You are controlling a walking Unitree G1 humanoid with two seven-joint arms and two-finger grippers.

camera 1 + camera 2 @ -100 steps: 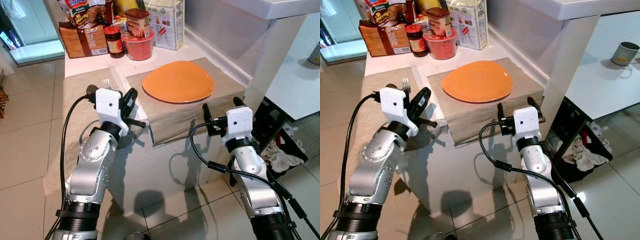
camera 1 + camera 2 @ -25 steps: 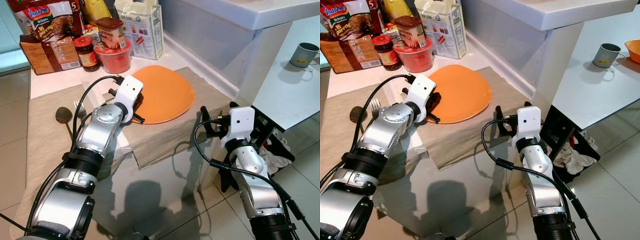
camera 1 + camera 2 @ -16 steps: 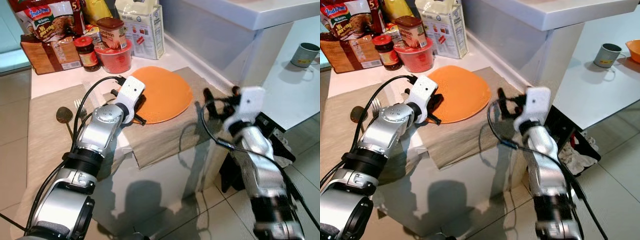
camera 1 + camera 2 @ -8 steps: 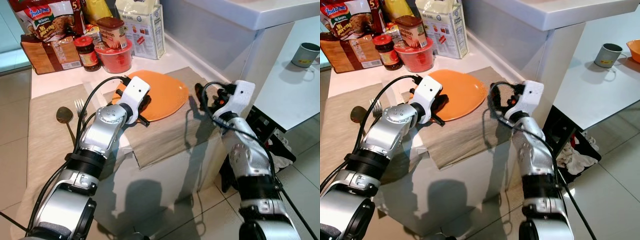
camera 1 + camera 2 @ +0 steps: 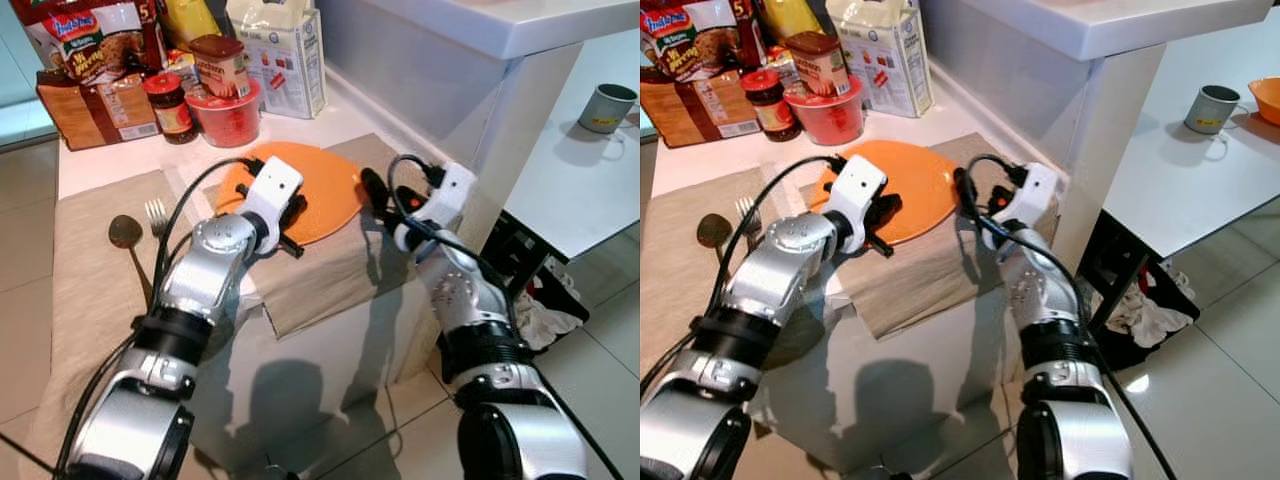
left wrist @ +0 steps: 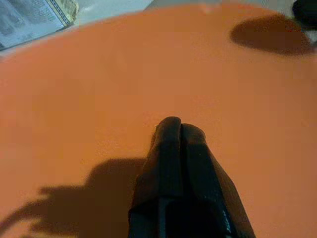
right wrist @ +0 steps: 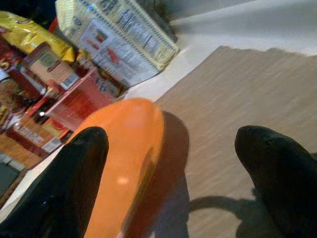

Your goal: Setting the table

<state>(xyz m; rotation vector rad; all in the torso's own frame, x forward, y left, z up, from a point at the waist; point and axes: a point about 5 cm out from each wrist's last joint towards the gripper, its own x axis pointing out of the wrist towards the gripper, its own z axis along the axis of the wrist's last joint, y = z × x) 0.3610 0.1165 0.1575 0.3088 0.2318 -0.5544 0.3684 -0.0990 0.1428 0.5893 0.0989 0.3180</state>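
On the beige mat [image 5: 330, 275] lies the orange plate [image 5: 325, 195], the left gripper [image 5: 287, 215] over it (fingers pressed together), while the right gripper [image 5: 385, 200], fingers wide, has swung in to the plate's right edge.

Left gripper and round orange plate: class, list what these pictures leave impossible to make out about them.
- Left eye view: the left gripper's white wrist housing hides its fingertips and the round orange plate's near-left rim.
- Left wrist view: the closed fingers lie over the plate; actual contact can't be told.
- Right wrist view: the right gripper's finger hides part of the plate's rim.
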